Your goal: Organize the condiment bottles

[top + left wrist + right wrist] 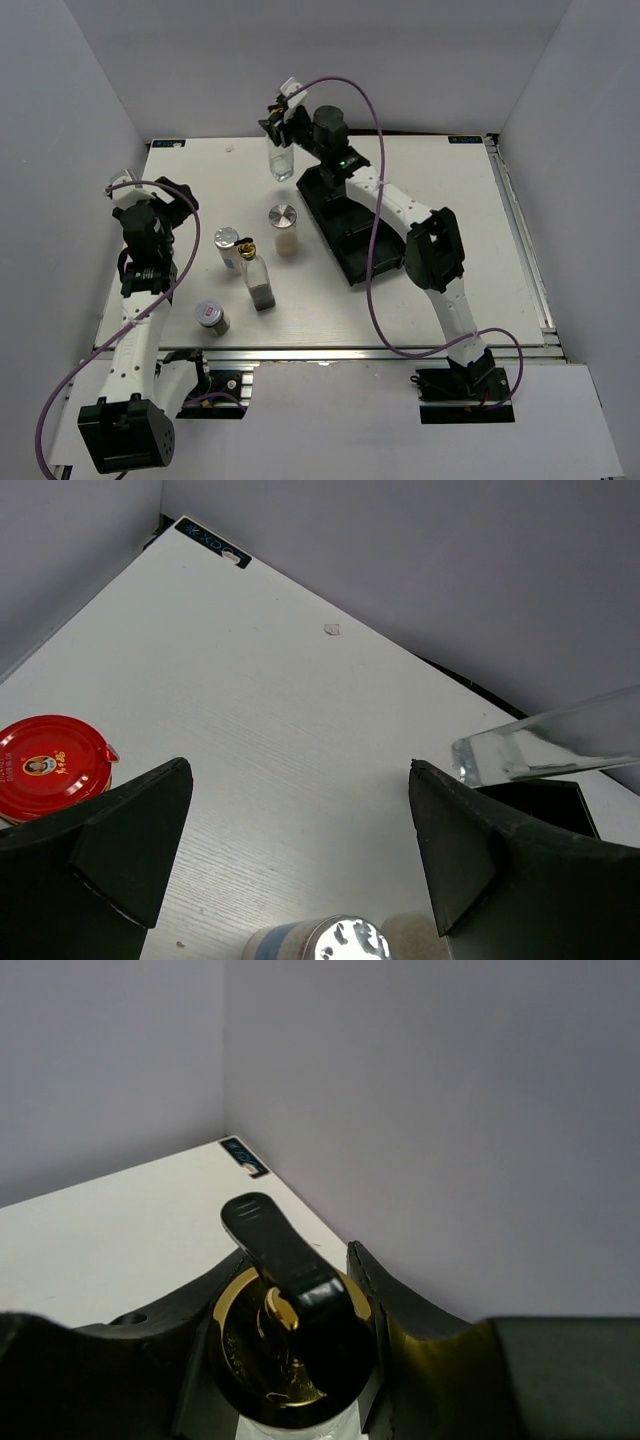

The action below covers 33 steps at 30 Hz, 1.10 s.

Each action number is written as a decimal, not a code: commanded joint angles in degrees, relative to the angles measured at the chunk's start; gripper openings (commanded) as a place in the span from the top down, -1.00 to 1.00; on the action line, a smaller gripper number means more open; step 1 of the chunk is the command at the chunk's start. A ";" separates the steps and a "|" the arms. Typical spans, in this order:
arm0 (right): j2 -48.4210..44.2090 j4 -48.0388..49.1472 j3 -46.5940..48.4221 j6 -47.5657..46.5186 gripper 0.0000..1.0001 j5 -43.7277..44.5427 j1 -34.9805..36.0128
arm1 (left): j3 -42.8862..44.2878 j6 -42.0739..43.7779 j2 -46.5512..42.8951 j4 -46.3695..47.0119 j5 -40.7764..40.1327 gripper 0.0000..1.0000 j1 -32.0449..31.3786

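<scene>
My right gripper (283,112) is shut on the gold spout top (285,1355) of a tall clear glass bottle (282,162) and holds it at the table's far side, left of the black tray (345,215). This bottle shows at the right of the left wrist view (545,745). My left gripper (188,205) is open and empty above the table (300,820). A red-capped jar (50,765) stands just left of its left finger. A second gold-spout bottle (258,277) and silver-lidded jars (284,230) (228,247) (211,316) stand mid-table.
The black tray's corner shows in the left wrist view (545,800). A silver lid (345,942) lies just below the left gripper's gap. Grey walls close the table at the back and both sides.
</scene>
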 commanded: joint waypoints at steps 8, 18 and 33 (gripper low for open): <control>-11.78 2.37 0.09 -1.71 1.00 3.82 -6.66 | 1.05 0.05 2.17 -2.41 -3.15 -0.96 -0.09; -11.87 0.87 -2.28 2.51 1.00 1.98 -11.94 | 1.22 -0.04 3.05 -2.49 -4.03 -0.96 -0.18; -7.30 2.98 -3.08 3.47 1.00 -3.10 -14.49 | 1.57 0.05 3.75 -2.93 -4.65 -0.96 -0.09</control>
